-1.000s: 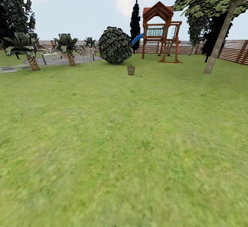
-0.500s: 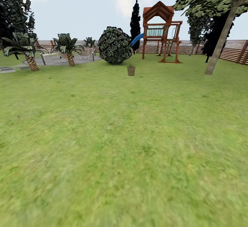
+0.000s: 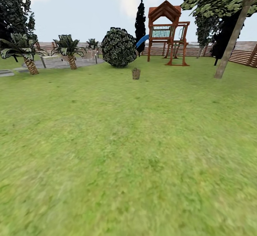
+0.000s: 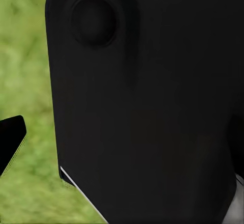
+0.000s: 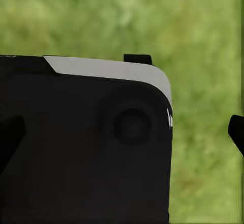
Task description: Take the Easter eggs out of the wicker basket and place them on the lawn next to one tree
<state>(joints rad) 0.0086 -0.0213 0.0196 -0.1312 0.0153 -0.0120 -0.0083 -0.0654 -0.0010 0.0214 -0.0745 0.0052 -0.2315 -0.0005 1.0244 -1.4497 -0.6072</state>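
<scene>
Far ahead on the lawn [image 3: 128, 150], the small brown wicker basket [image 3: 136, 73] stands in front of a round bush. The Easter eggs are out of view at this distance. A tree [image 3: 231, 41] with a pale leaning trunk and green-and-white leaves rises at the right. In the left wrist view, my left gripper [image 4: 122, 137] hangs over grass beside a black part of the robot, with one fingertip [image 4: 12, 137] at the frame's edge. My right gripper [image 5: 122, 137] likewise has its fingertips [image 5: 237, 132] wide apart. Both are open and hold nothing.
A round bush [image 3: 119, 47] and a wooden play tower with a blue slide [image 3: 167, 32] stand behind the basket. Palms [image 3: 25, 50] and grey paving [image 3: 60, 63] lie at the far left. A slatted fence [image 3: 246, 52] runs along the back.
The whole head view has shifted slightly: the palms slid left and the tree trunk right, so the camera moved forward. Nothing in the garden moved.
</scene>
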